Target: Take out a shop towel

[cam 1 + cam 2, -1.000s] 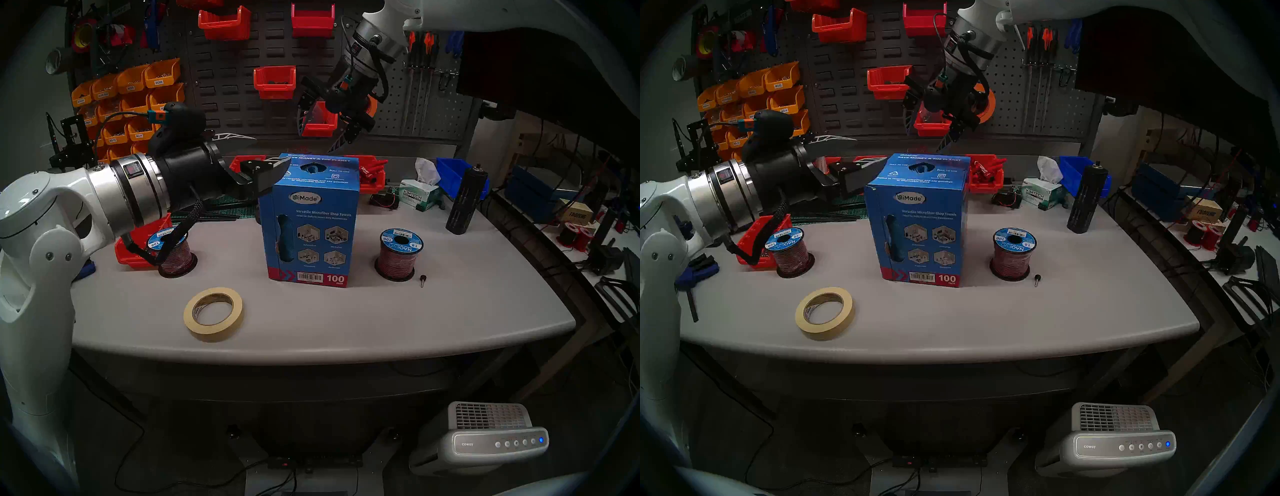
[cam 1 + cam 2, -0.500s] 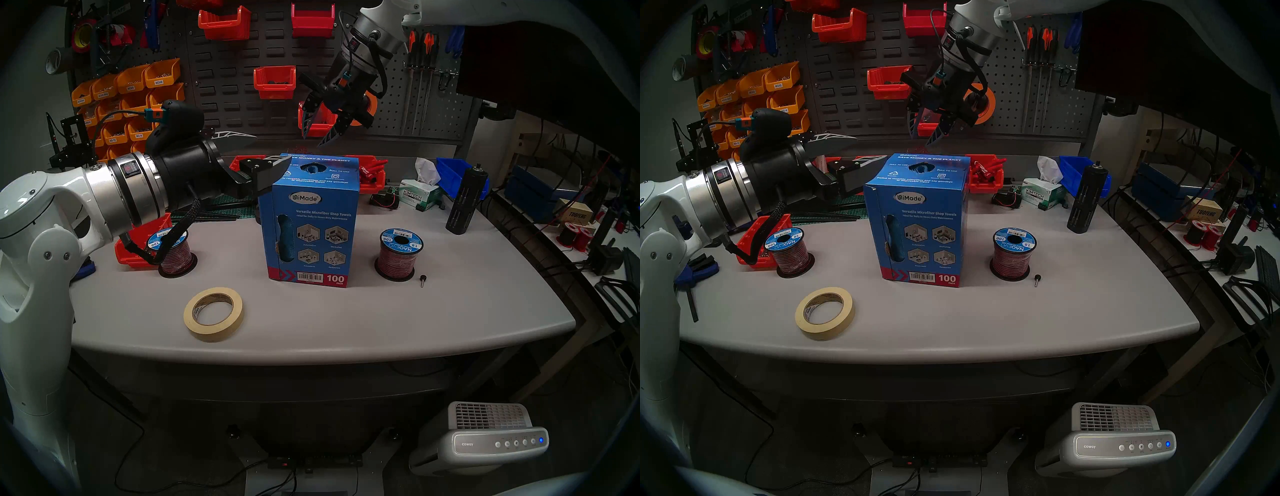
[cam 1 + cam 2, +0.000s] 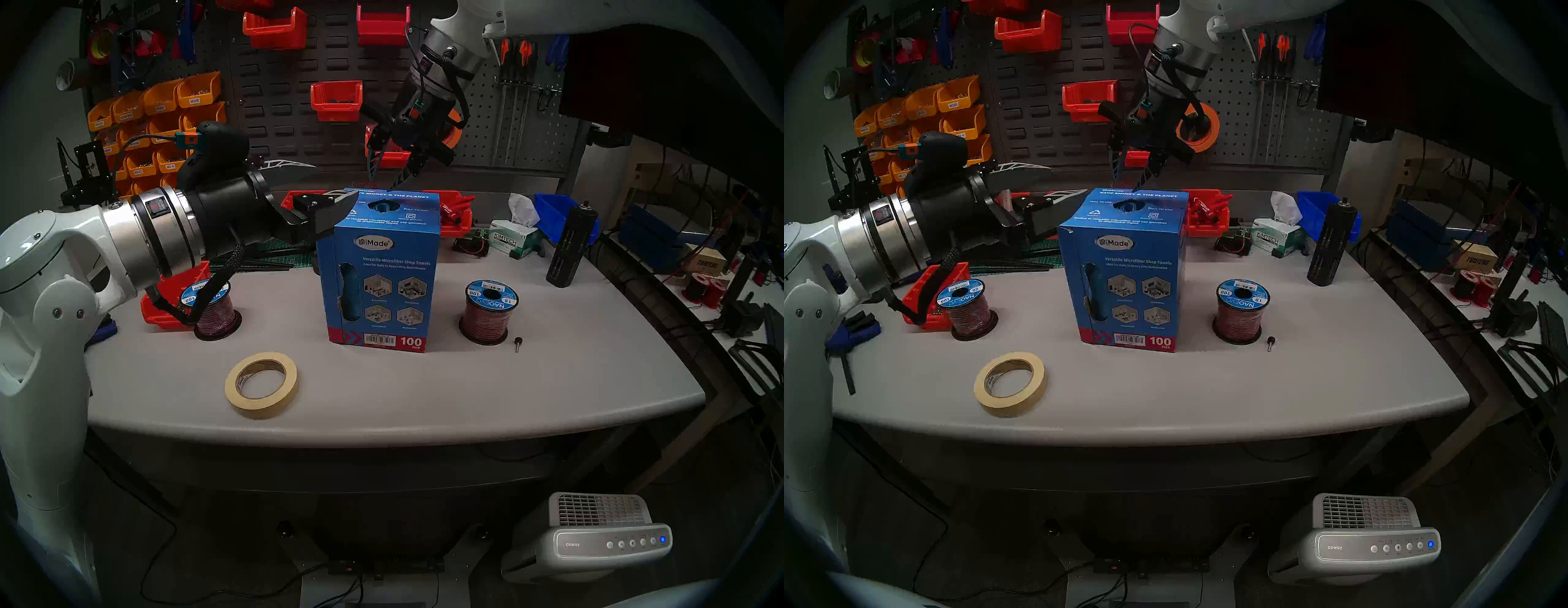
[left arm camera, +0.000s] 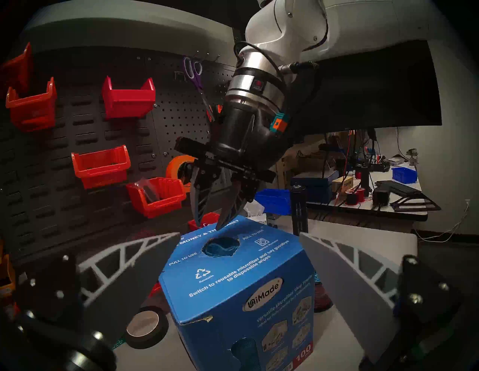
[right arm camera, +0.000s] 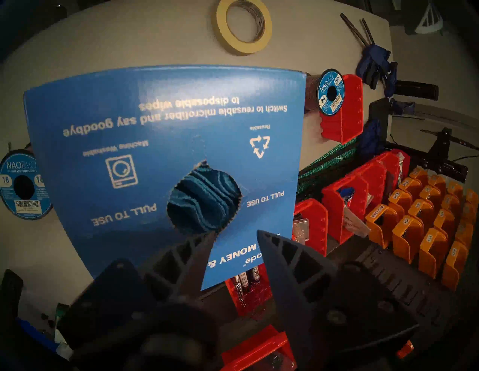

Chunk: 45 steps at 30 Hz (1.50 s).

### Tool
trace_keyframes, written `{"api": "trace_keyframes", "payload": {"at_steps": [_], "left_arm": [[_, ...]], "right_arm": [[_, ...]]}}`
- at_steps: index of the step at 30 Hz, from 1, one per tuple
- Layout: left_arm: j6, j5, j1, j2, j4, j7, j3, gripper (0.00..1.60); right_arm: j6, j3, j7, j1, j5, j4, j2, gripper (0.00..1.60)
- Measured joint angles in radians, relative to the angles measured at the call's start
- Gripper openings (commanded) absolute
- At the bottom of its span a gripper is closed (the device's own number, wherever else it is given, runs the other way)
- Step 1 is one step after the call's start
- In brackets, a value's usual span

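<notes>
Right hand (image 4: 211,224), half-spread and empty, above shop towel (image 5: 204,199), seemingly mostly hidden inside carton (image 3: 382,271).

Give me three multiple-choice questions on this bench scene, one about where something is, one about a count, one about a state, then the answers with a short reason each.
1. Where does the shop towel show?
A. In the hole in the carton top
B. On the table
C. In the right gripper

2. How many wire spools stand on the table?
A. One
B. Two
C. Four

3. How is the right gripper?
A. Clamped on the towel
B. Open above the carton
C. Holding the tape roll

Answers: 1 A, blue cloth fills the hole. 2 B, one spool on each side of the carton. 3 B, a gap shows between its fingers, nothing in it.
</notes>
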Motion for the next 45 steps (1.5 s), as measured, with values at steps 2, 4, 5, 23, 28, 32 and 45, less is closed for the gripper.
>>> {"api": "trace_keyframes", "payload": {"at_steps": [2, 4, 5, 23, 28, 32, 45], "left_arm": [[0.000, 0.000, 0.000, -0.001, 0.000, -0.003, -0.002, 1.60], [0.000, 0.000, 0.000, -0.002, 0.000, -0.005, -0.003, 1.60], [0.000, 0.000, 0.000, -0.003, 0.000, -0.007, -0.004, 1.60], [-0.001, 0.001, 0.004, -0.014, 0.000, -0.025, -0.018, 1.60], [-0.001, 0.002, 0.007, -0.018, 0.000, -0.030, -0.021, 1.60], [-0.001, 0.004, 0.008, -0.021, 0.000, -0.034, -0.024, 1.60], [-0.001, 0.021, 0.016, -0.030, 0.002, -0.045, -0.034, 1.60]], "right_arm": [[0.000, -0.005, 0.000, 0.000, 0.001, -0.003, -0.005, 0.92], [0.000, -0.011, 0.000, 0.001, 0.001, -0.006, -0.009, 0.91], [0.000, -0.015, 0.000, 0.001, 0.002, -0.008, -0.012, 0.91], [0.000, -0.061, 0.000, 0.010, 0.009, -0.030, -0.046, 0.94], [0.000, -0.074, -0.001, 0.014, 0.013, -0.035, -0.058, 0.96], [0.000, -0.082, -0.001, 0.017, 0.017, -0.037, -0.066, 0.95], [0.000, -0.104, -0.001, 0.026, 0.029, -0.040, -0.094, 0.97]]}}
